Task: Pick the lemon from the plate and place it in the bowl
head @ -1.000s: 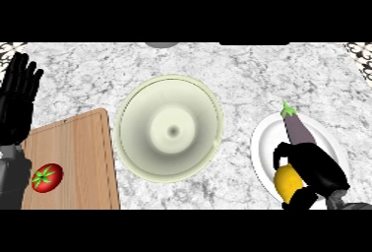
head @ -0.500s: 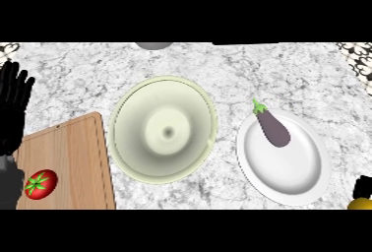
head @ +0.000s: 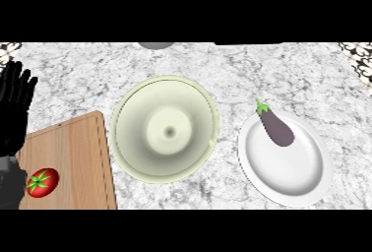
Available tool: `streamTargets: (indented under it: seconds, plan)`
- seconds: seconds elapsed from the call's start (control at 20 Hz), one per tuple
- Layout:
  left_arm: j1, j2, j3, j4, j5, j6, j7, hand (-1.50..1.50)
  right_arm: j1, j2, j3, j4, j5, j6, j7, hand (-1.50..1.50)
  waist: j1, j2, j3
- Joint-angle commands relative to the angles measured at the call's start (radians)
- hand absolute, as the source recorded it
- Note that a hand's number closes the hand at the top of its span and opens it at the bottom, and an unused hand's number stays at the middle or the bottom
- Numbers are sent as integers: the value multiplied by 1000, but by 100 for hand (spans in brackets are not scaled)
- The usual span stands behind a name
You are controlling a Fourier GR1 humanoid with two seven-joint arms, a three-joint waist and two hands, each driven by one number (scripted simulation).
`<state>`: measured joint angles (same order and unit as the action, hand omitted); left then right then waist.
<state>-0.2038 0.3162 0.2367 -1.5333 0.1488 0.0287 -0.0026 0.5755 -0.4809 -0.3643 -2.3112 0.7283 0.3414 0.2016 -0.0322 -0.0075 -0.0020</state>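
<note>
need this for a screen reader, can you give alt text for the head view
A pale green bowl sits mid-counter, holding nothing, with a white plate to its right carrying only an eggplant. At left, a tomato lies on a wooden cutting board, and the left hand rests open.

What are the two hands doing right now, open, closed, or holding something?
Left hand: open, fingers up, resting at the view's left edge, holding nothing.
Right hand: not in view.

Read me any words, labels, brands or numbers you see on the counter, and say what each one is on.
None. No text, number or sign shows on the bowl, the plate, the eggplant, the tomato, the cutting board or the counter.
</note>
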Motion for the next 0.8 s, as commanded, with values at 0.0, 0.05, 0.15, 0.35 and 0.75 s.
streamTargets:
  seconds: [0.0,0.05,0.15,0.35,0.75]
  plan:
    - [-12,-13,-10,11,-25,21,-19,0,-16,29,-77,-218,-151,52,17,150,2,2,0]
    - [19,13,15,-17,12,-18,-7,0,-36,8,-111,-236,-149,69,30,150,13,0,-1]
    - [-10,-4,-11,-23,-14,12,14,0,-95,18,-93,-268,-187,93,52,150,9,-1,-1]
    - [-40,15,9,17,3,-2,20,0,-206,97,-12,-279,-234,113,81,150,4,0,-3]
    - [-25,-13,-19,14,-9,-3,5,0,-505,208,167,-267,-261,228,329,150,28,1,-5]
